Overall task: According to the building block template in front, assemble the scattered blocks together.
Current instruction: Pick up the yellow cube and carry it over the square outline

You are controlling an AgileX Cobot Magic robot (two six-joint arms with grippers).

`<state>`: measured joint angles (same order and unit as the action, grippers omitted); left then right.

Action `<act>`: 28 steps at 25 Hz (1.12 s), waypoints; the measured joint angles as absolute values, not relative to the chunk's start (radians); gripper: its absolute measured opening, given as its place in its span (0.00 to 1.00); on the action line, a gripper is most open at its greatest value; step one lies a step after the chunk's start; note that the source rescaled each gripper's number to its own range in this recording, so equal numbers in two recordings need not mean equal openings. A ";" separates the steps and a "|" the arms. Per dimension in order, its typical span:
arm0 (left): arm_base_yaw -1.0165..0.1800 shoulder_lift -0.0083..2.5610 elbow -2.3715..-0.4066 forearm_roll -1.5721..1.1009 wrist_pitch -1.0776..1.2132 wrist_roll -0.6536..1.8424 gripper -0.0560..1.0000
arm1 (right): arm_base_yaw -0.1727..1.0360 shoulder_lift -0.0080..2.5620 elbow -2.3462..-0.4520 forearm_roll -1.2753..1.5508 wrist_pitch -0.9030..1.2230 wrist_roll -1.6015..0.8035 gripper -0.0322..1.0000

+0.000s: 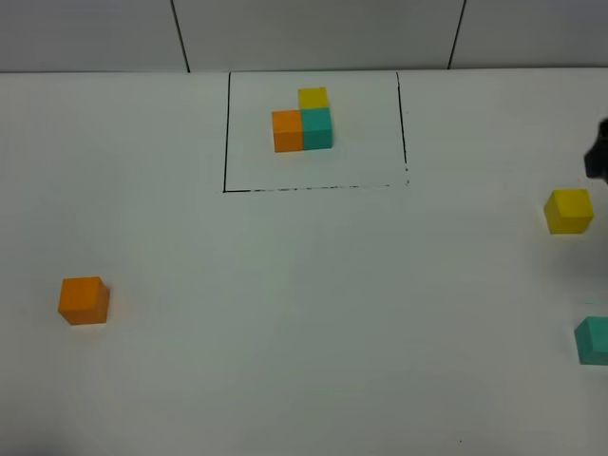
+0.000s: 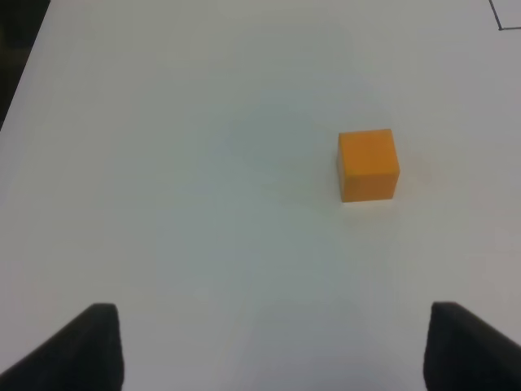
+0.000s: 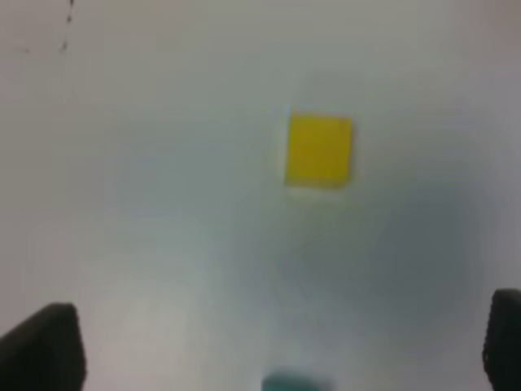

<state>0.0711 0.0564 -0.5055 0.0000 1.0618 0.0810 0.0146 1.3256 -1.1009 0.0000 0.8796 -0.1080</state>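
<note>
The building block template (image 1: pixel 313 131) is a black-lined rectangle at the back middle, framing an orange, a teal and a yellow cube in an L. The scattered blocks are apart. The orange cube (image 1: pixel 84 300) sits at the left and also shows in the left wrist view (image 2: pixel 369 164). The yellow cube (image 1: pixel 568 210) is at the right and shows blurred in the right wrist view (image 3: pixel 318 150). The teal cube (image 1: pixel 594 340) is at the right edge, a sliver in the right wrist view (image 3: pixel 295 381). My left gripper (image 2: pixel 273 346) is open and empty, short of the orange cube. My right gripper (image 3: pixel 273 342) is open and empty above the table, with the yellow cube ahead of it.
A dark part of the right arm (image 1: pixel 598 152) shows at the right edge, beyond the yellow cube. The white table (image 1: pixel 304 313) ends at a grey wall at the back. The table's dark edge (image 2: pixel 16 49) shows in the left wrist view.
</note>
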 joint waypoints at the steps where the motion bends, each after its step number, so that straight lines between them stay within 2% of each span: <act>1: 0.071 0.056 -0.506 0.000 1.062 0.081 1.00 | 0.015 1.403 -1.158 0.000 0.882 -0.118 0.99; 7: 0.071 0.056 -0.506 0.000 1.062 0.082 1.00 | 0.013 1.768 -1.408 0.047 0.954 -0.156 1.00; 11: 0.071 0.056 -0.506 0.000 1.062 0.082 1.00 | -0.012 1.902 -1.522 0.097 0.998 -0.157 1.00; 16: 0.071 0.056 -0.506 0.000 1.062 0.082 1.00 | -0.058 1.958 -1.541 0.082 1.025 -0.176 1.00; 28: 0.071 0.056 -0.506 0.000 1.062 0.082 1.00 | -0.084 2.069 -1.542 0.074 1.053 -0.227 1.00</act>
